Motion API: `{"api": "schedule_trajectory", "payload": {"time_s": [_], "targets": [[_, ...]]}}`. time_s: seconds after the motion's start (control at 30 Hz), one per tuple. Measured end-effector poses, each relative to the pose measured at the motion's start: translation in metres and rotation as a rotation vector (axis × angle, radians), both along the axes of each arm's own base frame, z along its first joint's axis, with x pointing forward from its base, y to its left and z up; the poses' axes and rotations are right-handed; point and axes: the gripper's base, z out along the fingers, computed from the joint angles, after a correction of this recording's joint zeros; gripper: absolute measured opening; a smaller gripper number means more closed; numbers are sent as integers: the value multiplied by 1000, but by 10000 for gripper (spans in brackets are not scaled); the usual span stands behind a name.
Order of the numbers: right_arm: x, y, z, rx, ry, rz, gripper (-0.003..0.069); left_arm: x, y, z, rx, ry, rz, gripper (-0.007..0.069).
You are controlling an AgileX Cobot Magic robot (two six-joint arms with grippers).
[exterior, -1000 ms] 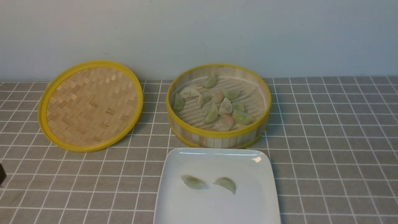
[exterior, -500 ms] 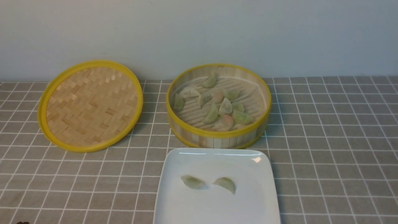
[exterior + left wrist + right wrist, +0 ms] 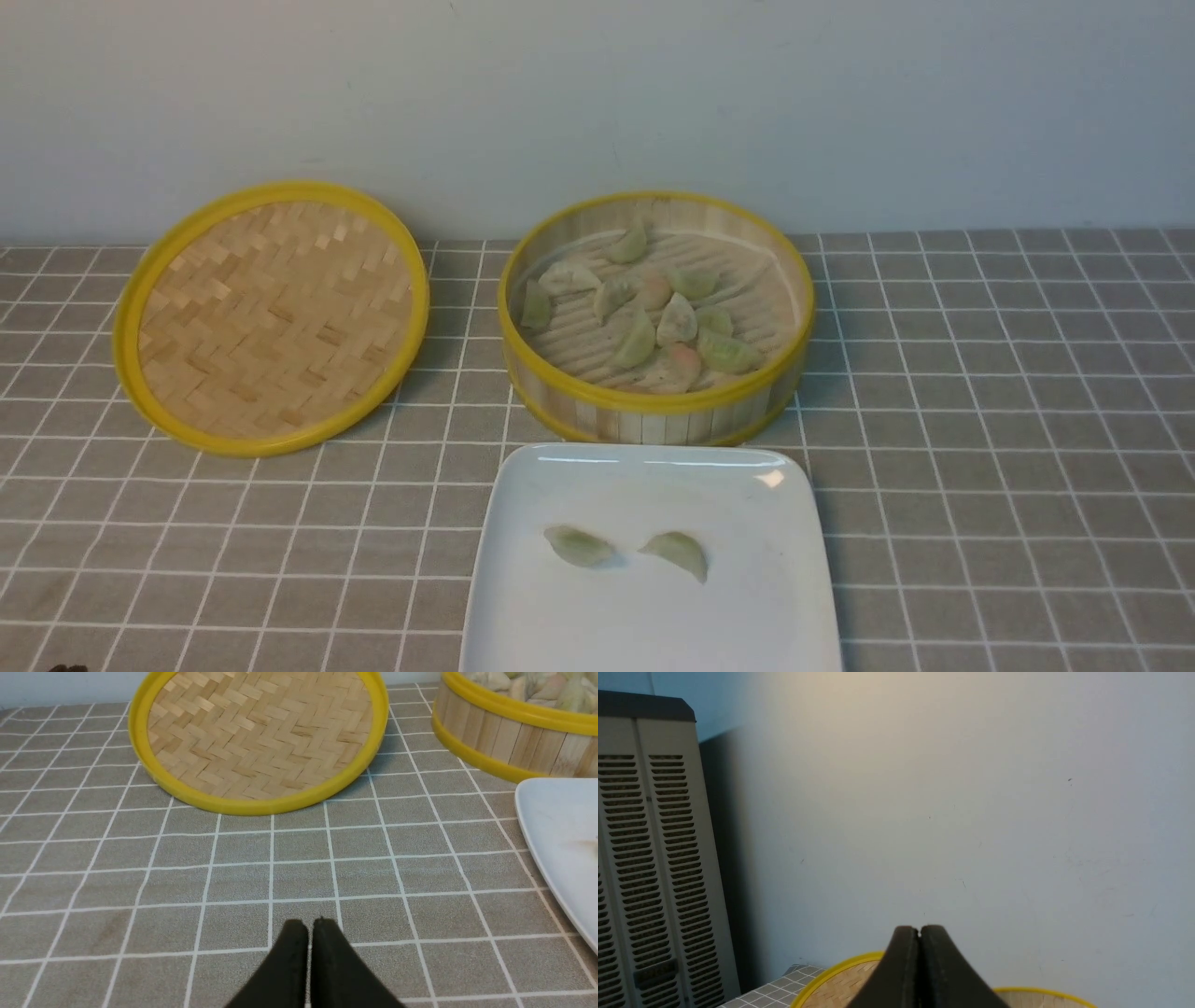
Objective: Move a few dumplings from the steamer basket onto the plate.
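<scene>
The steamer basket [image 3: 653, 411] stands at the table's middle back with several pale green and pinkish dumplings [image 3: 672, 322] inside. The white plate [image 3: 644, 467] lies in front of it and bears two green dumplings [image 3: 581, 546] [image 3: 680, 553]. My left gripper [image 3: 309, 925] is shut and empty, low over the tablecloth at the front left, in front of the lid; only a dark tip [image 3: 65, 668] shows in the front view. My right gripper [image 3: 919, 929] is shut and empty, raised and pointing at the wall; it is outside the front view. The basket [image 3: 504, 737] and plate [image 3: 556, 826] also show in the left wrist view.
The shallow woven lid [image 3: 271, 317] with a yellow rim leans at the back left, also seen in the left wrist view [image 3: 257, 737] and the right wrist view [image 3: 840, 980]. A grey-blue wall [image 3: 597, 103] stands behind the table. A beige vented cabinet [image 3: 649, 858] stands beside the table.
A dark part of my left arm at the left edge has dropped out of the front view; only a small dark tip remains at the bottom left. The dumplings, basket and plate have not moved.
</scene>
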Motion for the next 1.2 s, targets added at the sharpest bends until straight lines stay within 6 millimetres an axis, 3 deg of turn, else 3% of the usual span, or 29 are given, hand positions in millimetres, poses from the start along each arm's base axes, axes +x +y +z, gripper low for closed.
{"api": "schedule_trajectory", "payload": {"time_s": [0.37, 0.67, 0.93, 1.1, 1.2], "targets": [[0, 0, 0, -9, -6, -5, -13, 0, 0, 0, 0, 0, 0, -5], [4, 0, -11, -180, 8, -79, -13, 0, 0, 0, 0, 0, 0, -5], [25, -5, -65, -304, 218, -393, -13, 0, 0, 0, 0, 0, 0, -5], [35, -12, -121, -342, 411, -565, -13, 0, 0, 0, 0, 0, 0, -5], [36, -15, -129, -327, 447, -604, -13, 0, 0, 0, 0, 0, 0, -5]]}}
